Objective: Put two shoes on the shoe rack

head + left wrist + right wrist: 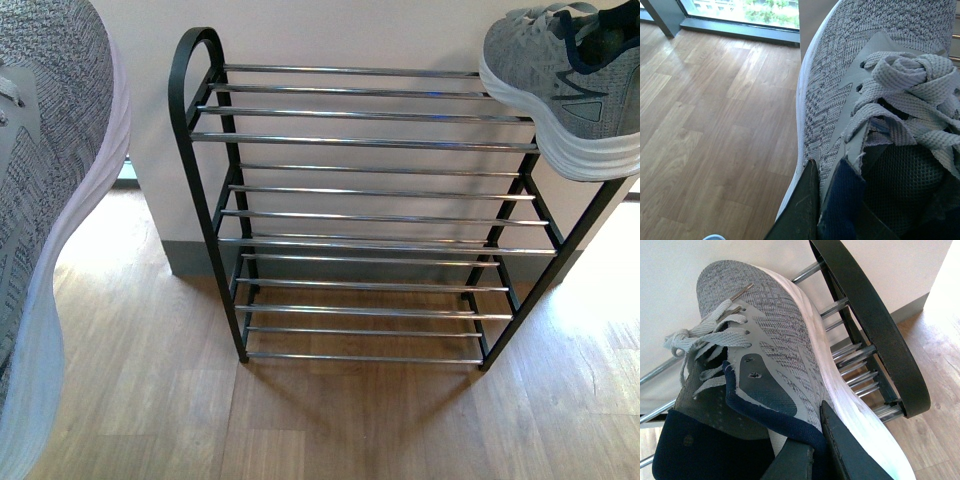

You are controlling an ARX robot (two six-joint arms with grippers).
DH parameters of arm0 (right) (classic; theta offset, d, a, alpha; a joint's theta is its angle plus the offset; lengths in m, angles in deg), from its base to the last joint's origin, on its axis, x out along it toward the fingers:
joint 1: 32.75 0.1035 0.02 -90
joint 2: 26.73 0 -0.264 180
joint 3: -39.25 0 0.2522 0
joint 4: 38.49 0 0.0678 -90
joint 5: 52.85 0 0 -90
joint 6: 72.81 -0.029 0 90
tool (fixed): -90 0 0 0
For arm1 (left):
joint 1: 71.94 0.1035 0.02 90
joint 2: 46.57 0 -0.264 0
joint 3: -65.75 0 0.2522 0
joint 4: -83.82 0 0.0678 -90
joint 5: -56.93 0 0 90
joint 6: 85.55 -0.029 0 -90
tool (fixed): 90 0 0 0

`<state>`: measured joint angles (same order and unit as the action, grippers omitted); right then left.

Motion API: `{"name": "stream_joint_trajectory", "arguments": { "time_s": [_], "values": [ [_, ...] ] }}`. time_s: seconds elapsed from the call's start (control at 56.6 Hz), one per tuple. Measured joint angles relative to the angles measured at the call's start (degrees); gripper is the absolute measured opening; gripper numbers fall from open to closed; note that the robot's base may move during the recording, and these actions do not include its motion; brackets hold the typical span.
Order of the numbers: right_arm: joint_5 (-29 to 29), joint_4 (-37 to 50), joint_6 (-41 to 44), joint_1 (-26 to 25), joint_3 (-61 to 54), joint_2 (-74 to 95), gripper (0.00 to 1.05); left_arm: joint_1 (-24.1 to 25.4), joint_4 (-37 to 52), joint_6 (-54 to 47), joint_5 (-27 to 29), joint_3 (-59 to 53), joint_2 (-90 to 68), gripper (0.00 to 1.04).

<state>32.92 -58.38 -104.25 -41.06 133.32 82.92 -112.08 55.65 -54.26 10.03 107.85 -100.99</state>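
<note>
Right claw [812,452]: clamped on the navy collar of the right shoe [775,330], one finger inside the opening and one outside. Left claw [832,205]: only one dark finger is clear, pressed to the outer side of the left shoe [840,90] at its collar. The shoe hangs from it, so I judge the claw shut on that collar.

Handling, by judgement: both shoes look light. The knit uppers are soft and give under a pinch. The thick white soles are firmer. The collar by the heel suits a hold, though the toe can swing. Loose laces could catch on bars.

Position: the right shoe extends ahead of its claw, sole against or just above the top bars at the right end of the rack [350,140]; contact cannot be confirmed. The left shoe is in the air, well apart from the rack.

Surface: thin, smooth chrome bars with gaps, so a sole should span several. Below lies the wood floor [150,400]. Beyond are the pale wall [350,30] and a window [750,10].
</note>
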Motion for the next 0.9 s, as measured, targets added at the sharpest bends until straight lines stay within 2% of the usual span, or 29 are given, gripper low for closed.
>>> {"name": "stream_joint_trajectory", "arguments": {
  "time_s": [0.088,0.124,0.212,0.248,0.371,0.513,0.601,0.725,0.902],
  "values": [
    [0.5,-0.1,0.9,-0.1,0.4,0.3,0.03,0.0,0.0,0.0,0.0,0.0,0.0,0.02],
    [0.8,0.1,1.1,-0.3,0.4,0.3,0.11,0.0,0.0,0.0,0.0,0.0,0.0,0.02],
    [0.8,0.9,1.3,-0.5,0.5,0.2,0.24,0.0,0.0,0.0,0.0,0.0,0.0,0.02],
    [0.9,1.1,1.5,-0.8,0.5,-0.1,0.32,0.0,0.0,0.0,0.0,0.0,0.0,0.02],
    [1.8,1.9,2.2,-1.4,0.5,-1.2,0.5,0.0,0.0,0.0,0.0,0.0,0.0,0.02],
    [3.9,4.4,4.3,-2.1,-2.9,-6.1,0.82,0.0,0.0,0.0,0.0,0.0,0.0,0.02],
    [5.5,5.7,5.3,-2.5,-5.6,-9.1,0.95,0.0,0.0,0.0,0.0,0.0,0.0,0.02],
    [8.3,7.8,7.0,-3.5,-10.0,-13.7,0.95,0.0,0.0,0.0,0.0,0.0,0.0,0.02],
    [18.3,13.2,12.2,-6.4,-23.0,-28.6,0.96,0.0,0.0,0.0,0.0,0.0,0.0,0.02]
  ]
}}
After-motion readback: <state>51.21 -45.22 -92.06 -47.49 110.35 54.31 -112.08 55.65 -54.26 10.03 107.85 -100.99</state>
